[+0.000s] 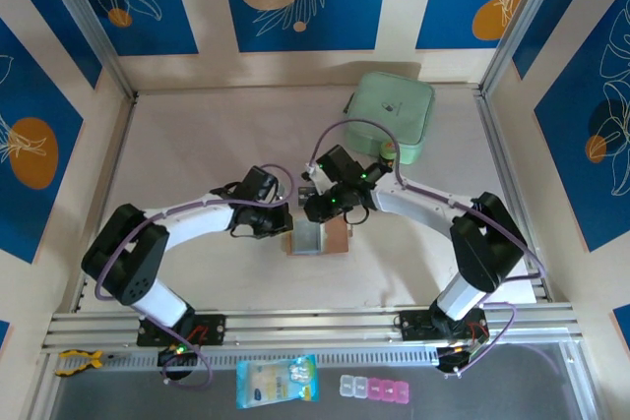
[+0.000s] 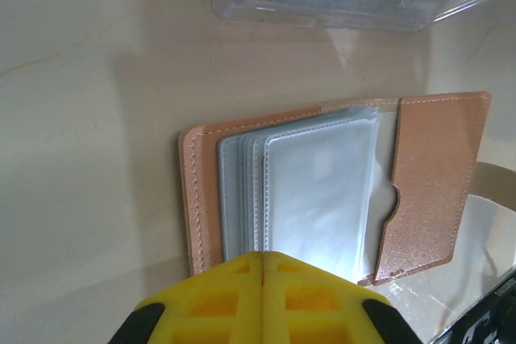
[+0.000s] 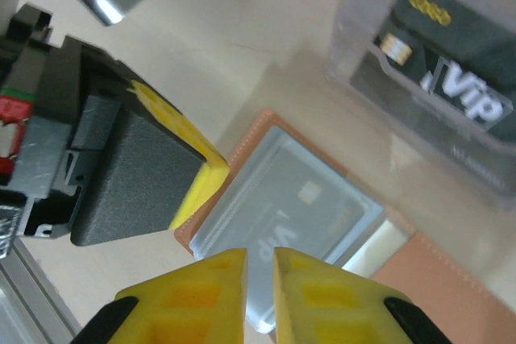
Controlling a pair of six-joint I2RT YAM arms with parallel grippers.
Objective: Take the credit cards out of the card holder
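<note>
The card holder (image 1: 320, 239) lies open and flat on the bench (image 1: 197, 145), about midway between the two arms and a little nearer than the middle. Its salmon-tan cover faces down and its stack of clear sleeves faces up. Through the top sleeve a dark grey credit card (image 3: 302, 203) shows, with pale lettering and a small chip, sitting inside the holder.

The left fingers (image 2: 226, 288) are clenched tight together with no gap, their yellow tips at the holder's left edge. The right fingers (image 3: 210, 296) hang over the open sleeves with only a thin slit between them. I cannot tell whether they pinch a sleeve or a card.

Just beyond the holder stands a clear plastic box (image 3: 363, 38), with a second dark card (image 3: 451, 78) marked VIP inside it. Well off at the back of the bench, a little right of the middle, rests a mint-green zip pouch (image 1: 392, 115).
</note>
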